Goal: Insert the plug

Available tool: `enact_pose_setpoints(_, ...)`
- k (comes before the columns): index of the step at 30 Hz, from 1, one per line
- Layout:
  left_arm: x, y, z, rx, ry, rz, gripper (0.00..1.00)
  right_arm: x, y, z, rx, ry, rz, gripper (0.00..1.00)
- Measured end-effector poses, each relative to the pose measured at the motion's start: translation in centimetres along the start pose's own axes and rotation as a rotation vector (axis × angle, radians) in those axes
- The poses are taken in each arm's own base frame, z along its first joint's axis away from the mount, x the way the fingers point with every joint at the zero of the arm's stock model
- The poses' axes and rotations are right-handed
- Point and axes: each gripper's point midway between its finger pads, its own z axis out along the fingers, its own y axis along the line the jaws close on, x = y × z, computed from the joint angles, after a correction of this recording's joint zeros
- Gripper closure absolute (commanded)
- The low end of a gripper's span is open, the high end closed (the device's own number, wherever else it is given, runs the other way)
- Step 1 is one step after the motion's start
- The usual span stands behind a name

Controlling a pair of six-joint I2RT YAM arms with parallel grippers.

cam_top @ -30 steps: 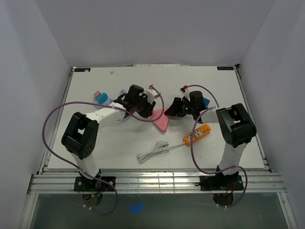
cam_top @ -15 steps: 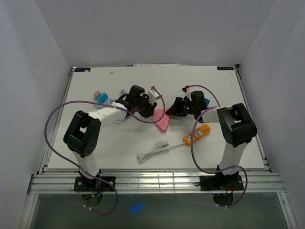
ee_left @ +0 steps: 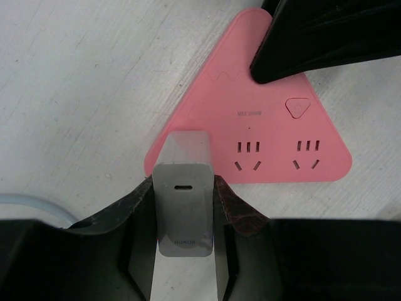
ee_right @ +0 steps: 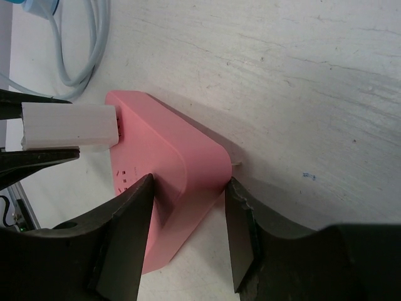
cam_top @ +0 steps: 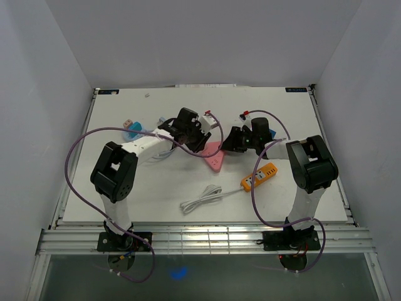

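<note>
A pink triangular power strip [cam_top: 213, 158] lies flat on the white table, its socket holes facing up [ee_left: 269, 138]. My left gripper [cam_top: 198, 133] is shut on a white charger plug [ee_left: 183, 219]. It holds the plug over the strip's left corner, just left of the nearest socket. The plug also shows in the right wrist view [ee_right: 69, 125], end-on to the strip's edge. My right gripper [ee_right: 188, 200] is shut on the strip's far corner [ee_right: 172, 163], one finger on top and one on the edge. Its dark finger [ee_left: 326, 37] shows in the left wrist view.
An orange power strip [cam_top: 260, 175] lies to the right, with a coiled white cable [cam_top: 202, 199] in front. Blue objects sit at the left [cam_top: 133, 128] and behind the right wrist [cam_top: 270, 133]. A pale cable loop [ee_right: 81, 56] lies left of the pink strip.
My left gripper has moved right with the plug, closer to the pink strip. My right gripper has shifted slightly right and sits on the strip's far corner.
</note>
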Motion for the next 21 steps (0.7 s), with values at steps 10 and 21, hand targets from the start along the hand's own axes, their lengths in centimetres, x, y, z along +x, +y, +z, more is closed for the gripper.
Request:
enact_pose_setpoints(10, 0.05, -0.03, 0.16, 0.007, 0.039, -0.009, 1.00, -0.23, 0.07, 0.15, 0.022, 0.024, -0.025, 0.61)
enact_pose_setpoints(21, 0.59, -0.28, 0.99, 0.046, 0.026, -0.010, 1.00, -0.10, -0.03, 0.15, 0.028, 0.030, -0.027, 0.61)
